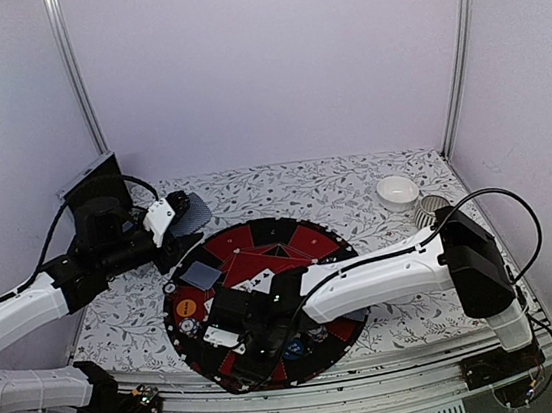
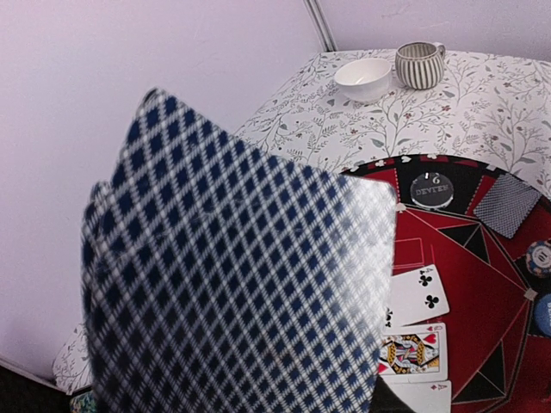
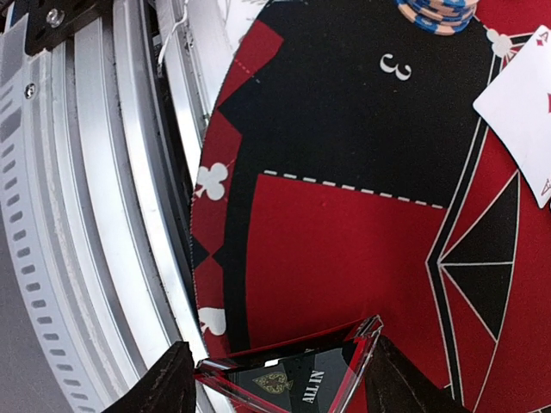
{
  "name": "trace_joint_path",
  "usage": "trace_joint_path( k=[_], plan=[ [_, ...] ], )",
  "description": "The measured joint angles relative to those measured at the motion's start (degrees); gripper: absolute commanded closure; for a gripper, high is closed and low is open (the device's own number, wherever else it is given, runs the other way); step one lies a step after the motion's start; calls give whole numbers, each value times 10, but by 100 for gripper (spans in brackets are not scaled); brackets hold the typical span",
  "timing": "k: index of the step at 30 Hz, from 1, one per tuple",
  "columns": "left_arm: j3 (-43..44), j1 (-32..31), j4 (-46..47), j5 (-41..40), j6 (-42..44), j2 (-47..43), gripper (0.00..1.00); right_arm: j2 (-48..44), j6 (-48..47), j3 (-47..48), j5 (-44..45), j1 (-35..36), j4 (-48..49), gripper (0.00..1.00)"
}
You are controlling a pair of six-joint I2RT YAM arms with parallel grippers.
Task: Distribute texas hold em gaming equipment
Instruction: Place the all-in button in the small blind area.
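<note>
Pinching a red-edged triangular marker point(image 3: 297, 383) lettered ALL IN between its two dark fingers, the right gripper point(image 3: 280, 370) stands partly spread, one finger against each side corner of the piece, low over the near-left rim of the round mat point(image 3: 344, 249). Beyond it, by the white figure 3, sits a chip stack point(image 3: 443, 13) of blue and peach, with a white face-up card point(image 3: 521, 112) off to one side. An aluminium rail point(image 3: 95, 215) runs beside the mat's edge. The left gripper point(image 1: 170, 222), off the mat's far-left edge, is closed on a fan of checked blue-backed cards point(image 2: 232, 275), which fill its wrist view and hide its fingers. Past the fan, on the mat, lie a club card point(image 2: 419, 292), a court card point(image 2: 413, 351), a clear round button point(image 2: 430, 189) and a face-down card point(image 2: 506, 205). A white bowl point(image 2: 363, 79) and a ribbed cup point(image 2: 419, 64) stand side by side on the flowered table point(image 1: 354, 182), toward its far right corner.
</note>
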Motion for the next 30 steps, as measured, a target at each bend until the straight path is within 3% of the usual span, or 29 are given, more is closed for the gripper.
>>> trace_joint_path(
  k=[30],
  plan=[
    [0,1,0,1,0,0,57,50,27,59,39,6,-57,48]
  ],
)
